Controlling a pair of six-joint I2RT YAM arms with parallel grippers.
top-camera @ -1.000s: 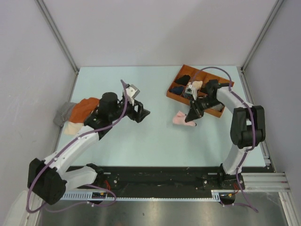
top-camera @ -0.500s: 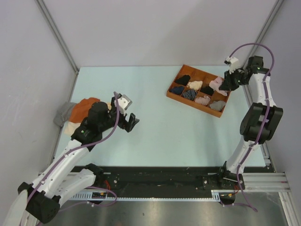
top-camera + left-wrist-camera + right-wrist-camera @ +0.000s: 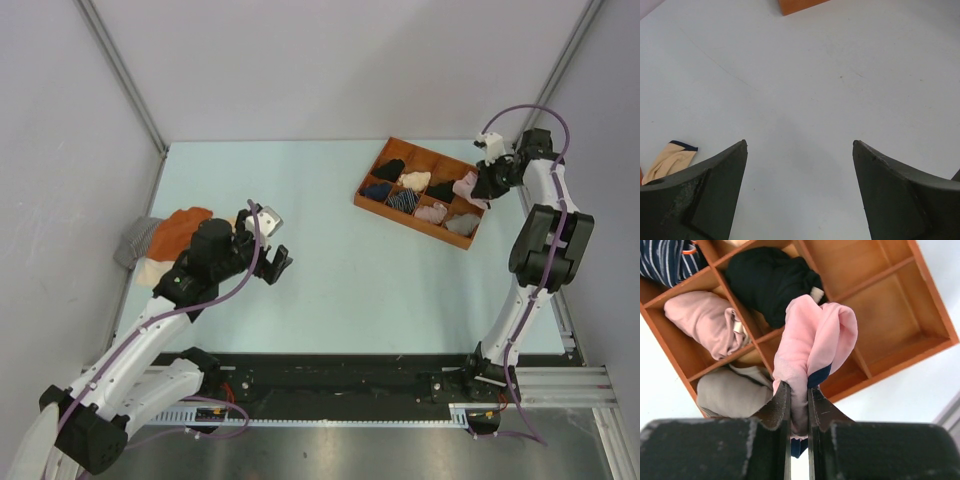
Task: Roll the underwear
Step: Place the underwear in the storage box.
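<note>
The pale blue-green bench (image 3: pixel 330 250) spreads bare beneath the left hand (image 3: pixel 272 262). That hand hovers with its two dark fingers spread wide and nothing between them. In the left wrist view only the fingertips show, and the rest of the hand is cut off by the lower edge.

The orange-brown wooden tray with divided compartments (image 3: pixel 410 225) sits under and just left of the right hand (image 3: pixel 482 183), well apart from the left hand. The right wrist view cuts off its far cells.

Behind the left hand, by the bench's left edge, lies a heap of an orange cloth (image 3: pixel 180 228), a beige-cream cloth (image 3: pixel 155 270) and a grey striped cloth (image 3: pixel 138 240). The arm partly covers it.

The right hand's fingers are pressed nearly together on the light pink underwear with dark navy edging (image 3: pixel 815 335). The underwear hangs bunched from the fingertips over the tray's right end. It seems to hang clear of the wood, though the view does not settle that. It hides part of the dividers beyond.

Left of the hand, cells hold a black roll (image 3: pixel 770 282), a pink roll (image 3: pixel 705 322) and a grey roll (image 3: pixel 732 392).
</note>
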